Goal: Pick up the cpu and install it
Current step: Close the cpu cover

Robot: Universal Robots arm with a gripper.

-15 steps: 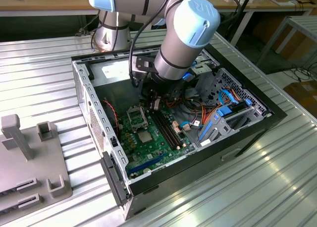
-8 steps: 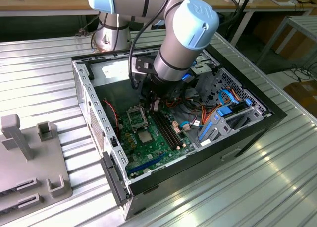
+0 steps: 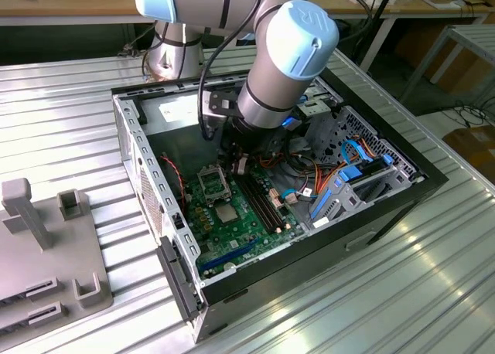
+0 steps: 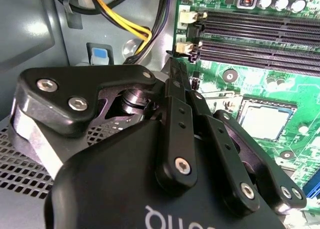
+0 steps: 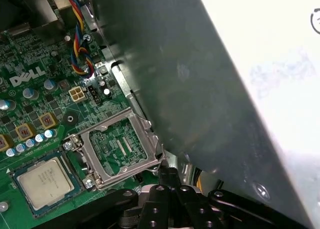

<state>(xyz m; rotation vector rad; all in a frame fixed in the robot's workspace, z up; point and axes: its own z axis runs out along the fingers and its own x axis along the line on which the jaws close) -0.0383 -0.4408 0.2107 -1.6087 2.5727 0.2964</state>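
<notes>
Entry: 1 grey, blue-capped robot arm (image 3: 274, 60) is reaching down into 1 open black-and-grey steel computer case (image 3: 363, 215), which is lying on a ribbed metal table (image 3: 402, 292). Its black 2-fingered gripper (image 5: 167, 175) is hanging over the green motherboard (image 3: 232, 230) with its fingertips pressed together and nothing between them (both wrist views agree on this). The tips are sitting just beside a corner of the hollow silver metal socket frame (image 5: 120, 149). Item sought: the cpu (image 5: 44, 181), a small flat square chip with a plain silver-grey top, is lying flat in a dark-bordered seat on the board. It is just beside the frame, apart from the gripper and untouched. In the second wrist view the cpu (image 4: 263, 120) is lying near the long black memory slots (image 4: 260, 36). Handling note, as a judgement: the pick-up is not yet made. A clean grasp is calling for parted fingers squared to 2 opposite edges of the chip, a level lift, and clearance from the frame and the yellow and black cables (image 4: 125, 19).
</notes>
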